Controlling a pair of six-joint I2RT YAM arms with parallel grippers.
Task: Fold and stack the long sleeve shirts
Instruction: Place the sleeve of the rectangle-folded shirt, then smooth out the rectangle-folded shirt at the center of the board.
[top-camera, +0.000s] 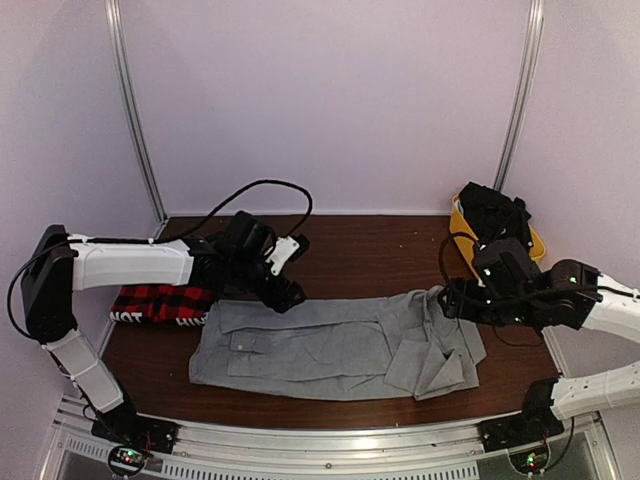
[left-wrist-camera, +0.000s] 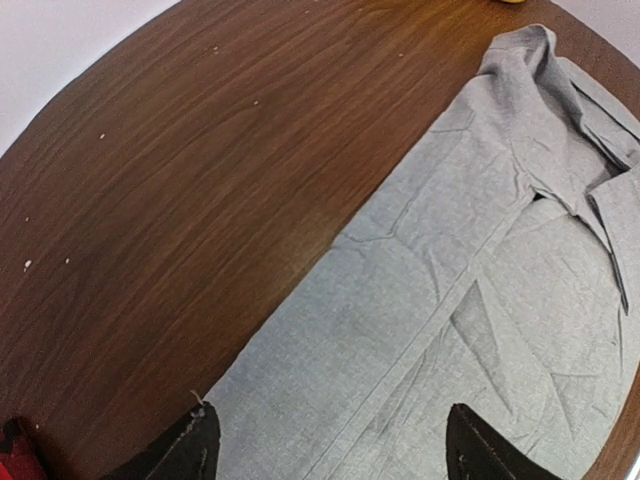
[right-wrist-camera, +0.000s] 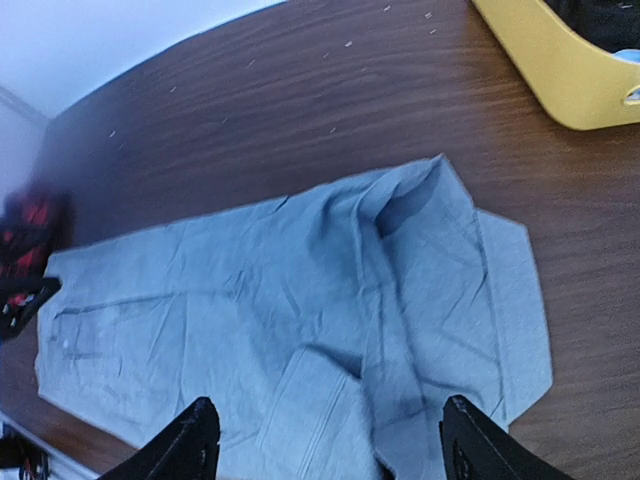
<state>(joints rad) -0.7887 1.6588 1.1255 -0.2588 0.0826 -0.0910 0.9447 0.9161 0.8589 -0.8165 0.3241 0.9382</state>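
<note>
The grey shirt is spread flat along the near edge of the table. The plaid shirt is laid folded at the left edge. The fingers of the left gripper and the right gripper are parted wide, with nothing grasped.

Two long sleeve shirts lie on the one worktop: one grey shirt and one red-and-black plaid shirt. There is one yellow bin, holding one heap of dark cloth; how many pieces make up that heap cannot be told. Two robot arms are in view, one left arm and one right arm, each with one pair of jaws.
</note>
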